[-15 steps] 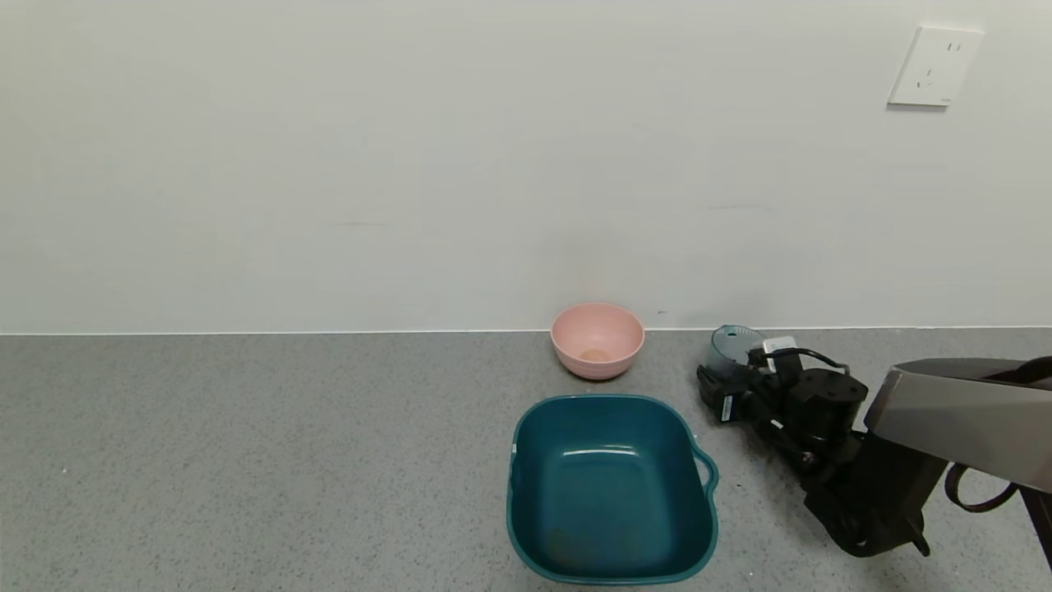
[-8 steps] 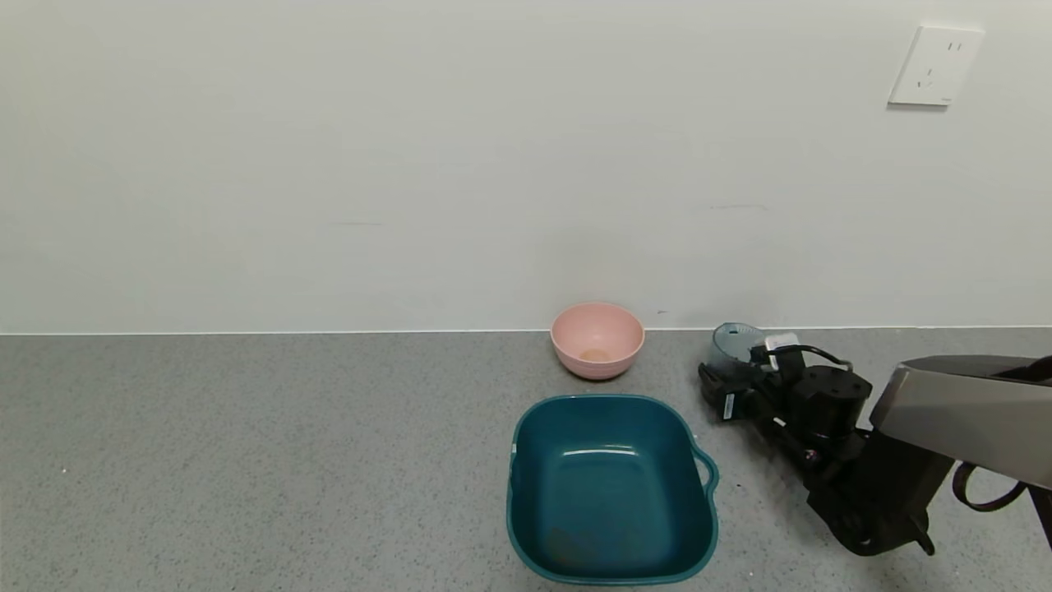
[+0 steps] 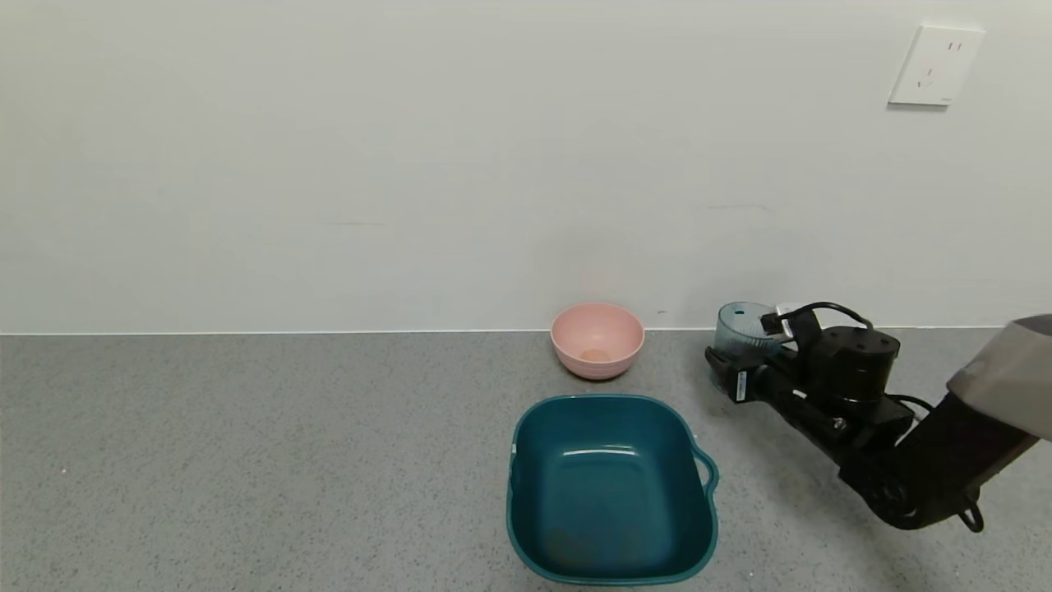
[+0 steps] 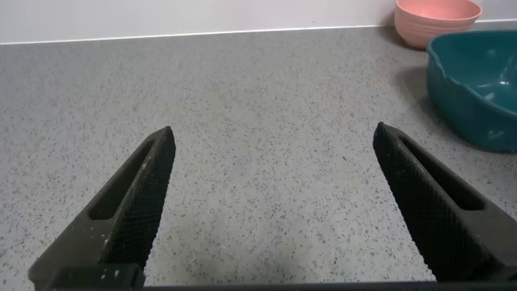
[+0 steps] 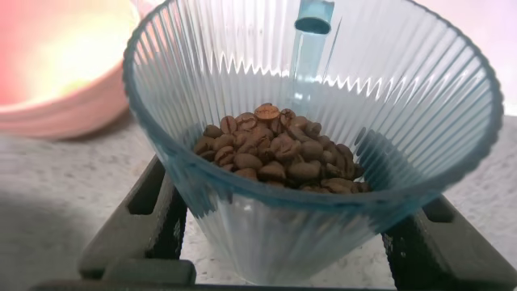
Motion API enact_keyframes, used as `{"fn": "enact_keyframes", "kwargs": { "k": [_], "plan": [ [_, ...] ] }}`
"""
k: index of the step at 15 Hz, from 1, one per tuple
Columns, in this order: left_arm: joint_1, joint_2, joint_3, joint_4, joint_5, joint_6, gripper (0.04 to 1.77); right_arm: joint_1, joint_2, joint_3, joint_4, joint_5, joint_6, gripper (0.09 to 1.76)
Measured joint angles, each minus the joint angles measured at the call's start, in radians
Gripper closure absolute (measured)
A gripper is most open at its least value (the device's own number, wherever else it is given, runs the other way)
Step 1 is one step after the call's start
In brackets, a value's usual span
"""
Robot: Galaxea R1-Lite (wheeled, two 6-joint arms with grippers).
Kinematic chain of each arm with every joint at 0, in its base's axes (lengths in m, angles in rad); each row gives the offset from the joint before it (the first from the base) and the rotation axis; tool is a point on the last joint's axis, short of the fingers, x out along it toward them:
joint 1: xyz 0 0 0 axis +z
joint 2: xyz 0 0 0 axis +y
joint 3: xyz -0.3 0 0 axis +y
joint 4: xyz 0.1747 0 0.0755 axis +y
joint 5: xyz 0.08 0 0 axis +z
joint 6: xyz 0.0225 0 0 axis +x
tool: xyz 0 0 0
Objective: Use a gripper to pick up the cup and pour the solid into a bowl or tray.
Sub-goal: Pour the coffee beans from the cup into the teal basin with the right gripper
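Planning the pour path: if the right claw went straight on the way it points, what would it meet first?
Holding the cup, the right claw points toward the pink bowl; bare counter lies between. The teal basin sits off that line.

The head view looks forward and down from above, taking in the grey counter (image 3: 246, 460), the white wall (image 3: 411, 164) behind it and the whole layout at middle distance. The left wrist view sits low over the counter on the left, facing across it between the left gripper (image 4: 275, 202) fingers — the teal basin (image 4: 477, 89) and pink bowl (image 4: 436, 20) show at its edge, both shared with the head view. The right wrist view is very close — the cup (image 5: 315, 137) fills it, the pink bowl behind.
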Motion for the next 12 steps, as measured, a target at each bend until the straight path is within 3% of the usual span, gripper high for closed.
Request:
{"fn": "enact_keyframes", "kwargs": {
  "k": [7,12],
  "plan": [
    [0.000,0.000,0.000,0.000,0.000,0.000,0.05,0.081,-0.267,-0.046,0.281,0.000,-0.105,0.48],
    [0.000,0.000,0.000,0.000,0.000,0.000,0.05,0.153,-0.391,-0.090,0.442,-0.004,-0.254,0.48]
  ]
}}
